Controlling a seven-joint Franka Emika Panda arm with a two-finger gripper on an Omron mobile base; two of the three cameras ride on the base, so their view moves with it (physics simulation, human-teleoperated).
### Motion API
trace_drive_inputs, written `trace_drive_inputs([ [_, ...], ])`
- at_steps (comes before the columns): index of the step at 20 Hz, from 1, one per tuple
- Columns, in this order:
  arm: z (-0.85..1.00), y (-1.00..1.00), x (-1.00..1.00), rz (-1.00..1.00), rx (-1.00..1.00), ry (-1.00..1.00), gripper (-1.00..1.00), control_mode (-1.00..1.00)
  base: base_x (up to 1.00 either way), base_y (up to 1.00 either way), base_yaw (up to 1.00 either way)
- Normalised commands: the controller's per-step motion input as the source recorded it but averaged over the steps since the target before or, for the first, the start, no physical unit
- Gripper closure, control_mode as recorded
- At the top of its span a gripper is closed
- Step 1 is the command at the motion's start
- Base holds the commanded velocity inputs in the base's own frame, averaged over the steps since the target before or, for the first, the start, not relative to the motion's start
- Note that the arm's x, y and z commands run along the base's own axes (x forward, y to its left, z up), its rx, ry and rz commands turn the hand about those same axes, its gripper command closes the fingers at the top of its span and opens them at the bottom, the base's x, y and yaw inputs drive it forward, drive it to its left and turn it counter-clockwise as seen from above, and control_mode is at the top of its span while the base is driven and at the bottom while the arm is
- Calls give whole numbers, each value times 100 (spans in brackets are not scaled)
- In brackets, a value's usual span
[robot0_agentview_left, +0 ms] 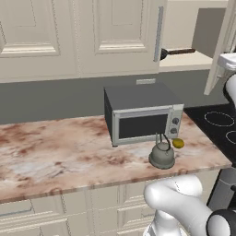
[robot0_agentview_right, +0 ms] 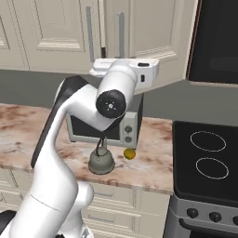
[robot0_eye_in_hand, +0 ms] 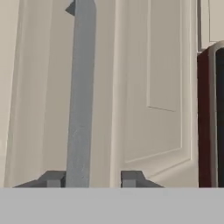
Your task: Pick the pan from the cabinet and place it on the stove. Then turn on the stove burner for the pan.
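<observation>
While the arm reaches up at the cabinet (robot0_agentview_left: 115, 32), the left base view lays the scene out from the left: a marbled counter (robot0_agentview_left: 55, 152), then the grey microwave (robot0_agentview_left: 143, 117) with a squat kettle (robot0_agentview_left: 162, 155) just in front of it and a small yellow thing (robot0_agentview_left: 178, 143) beside that. Up and to the right, one cupboard door stands open, and on the beige shelf (robot0_agentview_left: 189, 60) behind it lies the pan (robot0_agentview_left: 177, 52), its brownish handle showing past the door edge. Further right sits the black stove (robot0_agentview_left: 216, 126) with its white rings. At the hand, the gripper (robot0_eye_in_hand: 92, 178) has its jaws apart, one tip either side of the silver bar handle (robot0_eye_in_hand: 82, 96) of a cream door, with a gap on the right side.
</observation>
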Motion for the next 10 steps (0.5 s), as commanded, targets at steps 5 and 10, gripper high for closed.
trace_drive_inputs([
  [5,-9,6,-41,0,-3,0,-100,-100,0,0,0],
  [10,0,49,-36,-4,-8,-1,-100,-100,0,0,0],
])
